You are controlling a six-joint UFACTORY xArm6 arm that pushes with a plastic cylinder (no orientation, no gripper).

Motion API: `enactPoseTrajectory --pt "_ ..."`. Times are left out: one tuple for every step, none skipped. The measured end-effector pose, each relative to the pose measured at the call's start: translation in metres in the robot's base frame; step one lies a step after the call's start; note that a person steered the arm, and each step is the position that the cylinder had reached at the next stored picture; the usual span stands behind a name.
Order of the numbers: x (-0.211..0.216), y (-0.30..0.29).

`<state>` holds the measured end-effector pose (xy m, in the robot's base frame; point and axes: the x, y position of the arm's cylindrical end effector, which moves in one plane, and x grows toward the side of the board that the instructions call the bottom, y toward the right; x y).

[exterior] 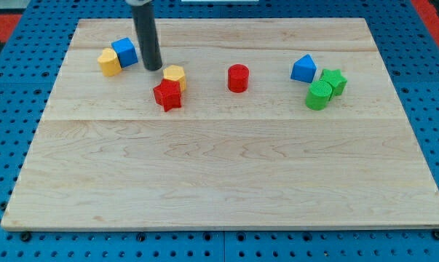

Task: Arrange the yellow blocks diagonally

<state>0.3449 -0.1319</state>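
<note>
While my tip sits between two yellow blocks, no jaws on rig; two red, two blue, two green

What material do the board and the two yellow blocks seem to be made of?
Board: looks like pale wood, matte, with visible grain and plank seams. Yellow blocks and: probably plastic, uniform colour, slight sheen; cannot be sure. My tip sits between them.

A pale wooden worktop on blue pegboard. Far left, a blue cube. Nearer the middle, a red star and a red cylinder. Far right, a blue triangular block, a green star and a green cylinder touching.
</note>
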Motion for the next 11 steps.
enactPoseTrajectory --pt "-0.034 -0.045" --pt "-0.076 -0.048" --pt "-0.06 -0.022" --pt "-0.026 -0.006" --pt "-0.036 -0.096" --pt "-0.077 -0.091" --pt "-0.05 -0.027" --pt "-0.024 0.048" --pt "0.013 0.087" --pt "0.052 0.102" --pt "0.09 0.106"
